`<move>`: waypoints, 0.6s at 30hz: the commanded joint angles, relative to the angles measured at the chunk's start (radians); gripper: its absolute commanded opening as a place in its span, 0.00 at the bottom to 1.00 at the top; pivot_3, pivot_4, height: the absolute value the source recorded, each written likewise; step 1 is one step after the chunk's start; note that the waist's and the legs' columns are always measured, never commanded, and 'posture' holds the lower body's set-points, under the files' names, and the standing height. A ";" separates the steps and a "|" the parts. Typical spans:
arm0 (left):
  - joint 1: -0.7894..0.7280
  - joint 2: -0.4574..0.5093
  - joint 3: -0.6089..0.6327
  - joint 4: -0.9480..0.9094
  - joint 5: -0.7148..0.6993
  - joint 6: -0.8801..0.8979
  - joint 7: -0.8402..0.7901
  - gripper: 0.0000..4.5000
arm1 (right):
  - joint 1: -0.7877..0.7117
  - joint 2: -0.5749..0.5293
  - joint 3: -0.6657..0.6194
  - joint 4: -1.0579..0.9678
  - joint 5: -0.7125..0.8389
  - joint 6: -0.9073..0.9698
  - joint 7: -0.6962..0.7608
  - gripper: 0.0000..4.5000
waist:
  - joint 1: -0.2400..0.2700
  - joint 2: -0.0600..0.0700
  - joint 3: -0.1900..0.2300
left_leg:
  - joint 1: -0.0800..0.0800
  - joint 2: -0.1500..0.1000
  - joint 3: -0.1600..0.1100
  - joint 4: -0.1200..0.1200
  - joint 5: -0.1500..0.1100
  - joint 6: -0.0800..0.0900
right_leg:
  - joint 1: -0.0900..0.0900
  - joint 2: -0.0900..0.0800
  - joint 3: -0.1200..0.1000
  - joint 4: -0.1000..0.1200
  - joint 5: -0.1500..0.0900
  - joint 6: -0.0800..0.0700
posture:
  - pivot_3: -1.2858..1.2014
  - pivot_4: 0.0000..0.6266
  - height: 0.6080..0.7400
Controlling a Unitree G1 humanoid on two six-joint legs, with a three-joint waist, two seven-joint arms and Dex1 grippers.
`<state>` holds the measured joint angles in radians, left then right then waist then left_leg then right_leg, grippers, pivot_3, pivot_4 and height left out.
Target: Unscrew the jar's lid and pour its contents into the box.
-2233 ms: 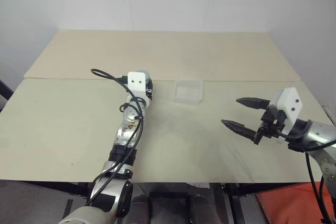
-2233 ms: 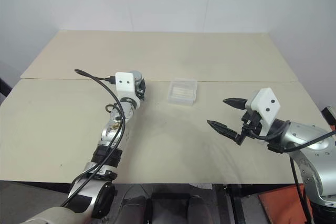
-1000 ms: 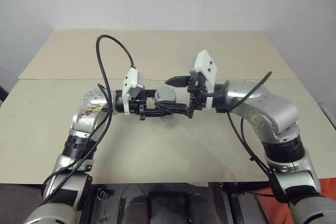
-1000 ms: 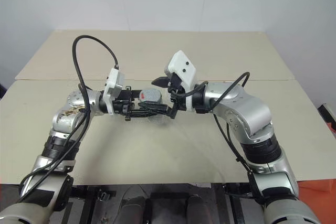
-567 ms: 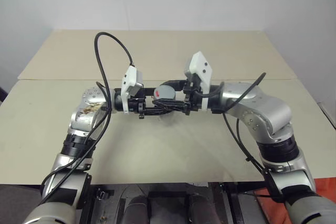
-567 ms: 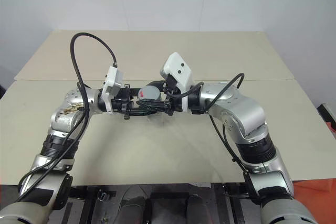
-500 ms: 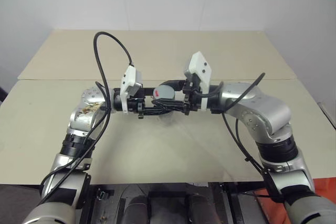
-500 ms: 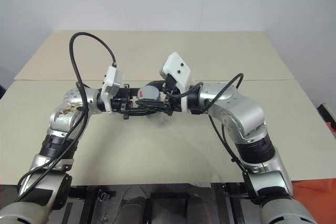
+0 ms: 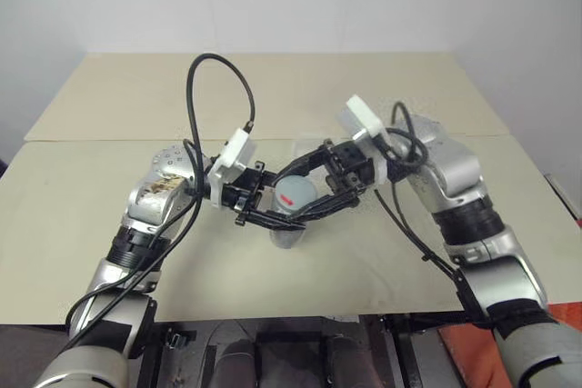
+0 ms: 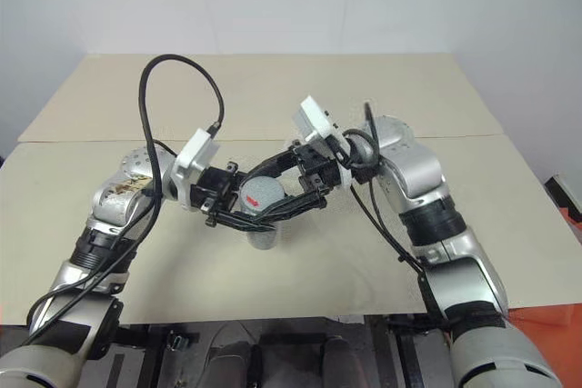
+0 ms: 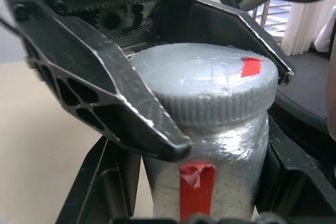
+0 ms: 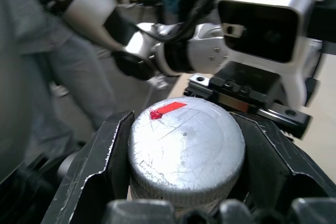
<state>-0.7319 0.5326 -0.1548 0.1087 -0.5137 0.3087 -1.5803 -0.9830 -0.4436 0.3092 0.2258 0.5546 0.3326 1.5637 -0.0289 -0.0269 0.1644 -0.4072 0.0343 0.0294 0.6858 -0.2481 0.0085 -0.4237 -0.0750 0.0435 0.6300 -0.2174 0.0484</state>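
— How many jars are there?
— One jar (image 11: 210, 182), with one red stripe on its label.
— Lids?
— One lid (image 12: 186, 148), grey, bearing one red mark.
— Grippers?
— Two: one left gripper (image 9: 273, 211) and one right gripper (image 9: 314, 188), each with two black fingers.
— Tables?
— One table (image 9: 82, 215).
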 commanded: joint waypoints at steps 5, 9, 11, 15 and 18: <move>0.042 0.018 0.044 -0.057 -0.013 -0.007 0.044 0.54 | 0.031 0.005 -0.076 -0.070 -0.077 -0.022 -0.140 0.94 | 0.014 0.000 0.000 | -0.002 0.000 0.000 0.000 0.000 0.000 | 0.000 -0.001 -0.001 0.001 0.000 0.000 | 0.52 0.24 1.00; 0.087 0.051 0.101 -0.055 -0.009 -0.004 0.112 0.54 | 0.135 -0.027 -0.167 -0.270 -0.071 0.075 -0.342 0.99 | 0.019 0.000 0.000 | -0.002 0.000 0.000 0.000 0.000 0.000 | -0.001 -0.001 -0.001 0.002 0.000 0.000 | 0.52 0.24 1.00; 0.115 0.054 0.136 -0.055 -0.004 -0.007 0.171 0.54 | 0.202 -0.052 -0.219 -0.400 -0.042 0.147 -0.436 0.99 | 0.019 0.000 0.000 | -0.002 0.000 -0.001 0.000 0.000 0.000 | -0.001 -0.001 -0.001 0.002 0.000 0.000 | 0.52 0.24 1.00; 0.157 0.036 0.162 -0.077 -0.007 -0.001 0.254 0.54 | 0.274 -0.065 -0.263 -0.585 0.016 0.275 -0.571 0.99 | 0.018 0.000 0.000 | -0.002 0.000 -0.001 0.000 0.000 0.000 | -0.001 -0.002 -0.001 0.001 0.000 0.000 | 0.52 0.24 1.00; 0.170 0.012 0.150 -0.093 -0.007 0.001 0.292 0.54 | 0.276 -0.034 -0.236 -0.657 0.017 0.355 -0.679 0.99 | 0.015 0.000 0.000 | -0.001 0.000 -0.001 0.000 0.000 0.000 | -0.001 -0.001 -0.001 0.000 0.000 0.000 | 0.52 0.24 1.00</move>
<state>-0.5595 0.5487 -0.0153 0.0567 -0.5107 0.3084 -1.3105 -0.6936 -0.4931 0.0700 -0.3708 0.5577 0.6428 0.9531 -0.0143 -0.0266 0.1647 -0.4081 0.0340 0.0289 0.6859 -0.2481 0.0085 -0.4242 -0.0762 0.0428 0.6295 -0.2174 0.0483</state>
